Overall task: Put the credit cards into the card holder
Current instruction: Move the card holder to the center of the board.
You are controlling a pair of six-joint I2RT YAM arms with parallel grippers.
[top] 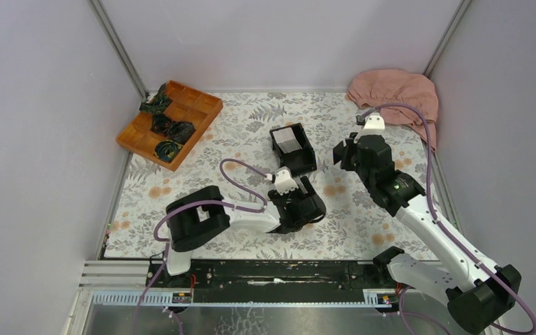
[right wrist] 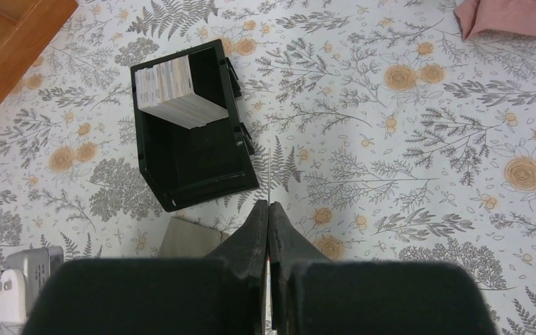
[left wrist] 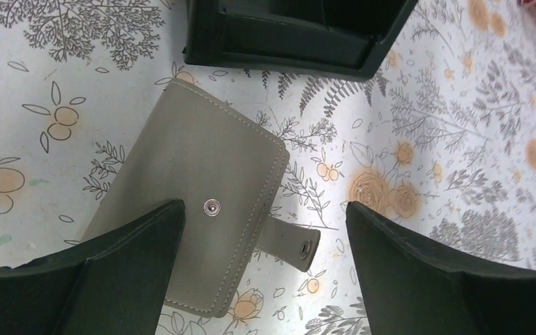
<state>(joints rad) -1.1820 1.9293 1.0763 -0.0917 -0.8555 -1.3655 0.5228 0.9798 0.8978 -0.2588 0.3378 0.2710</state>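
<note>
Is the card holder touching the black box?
Apart. The left wrist view shows a strip of floral tablecloth between the card holder and the black box.

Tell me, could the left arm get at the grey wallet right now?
Probably yes. The left gripper hangs open right above the wallet, which lies folded and flat with nothing on top; the black box sits beyond it.

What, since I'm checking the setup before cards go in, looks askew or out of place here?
The flat grey folding wallet lies closed, skewed to the black plastic box, its snap strap undone and sticking out. The white card stack leans tilted in that box.
</note>
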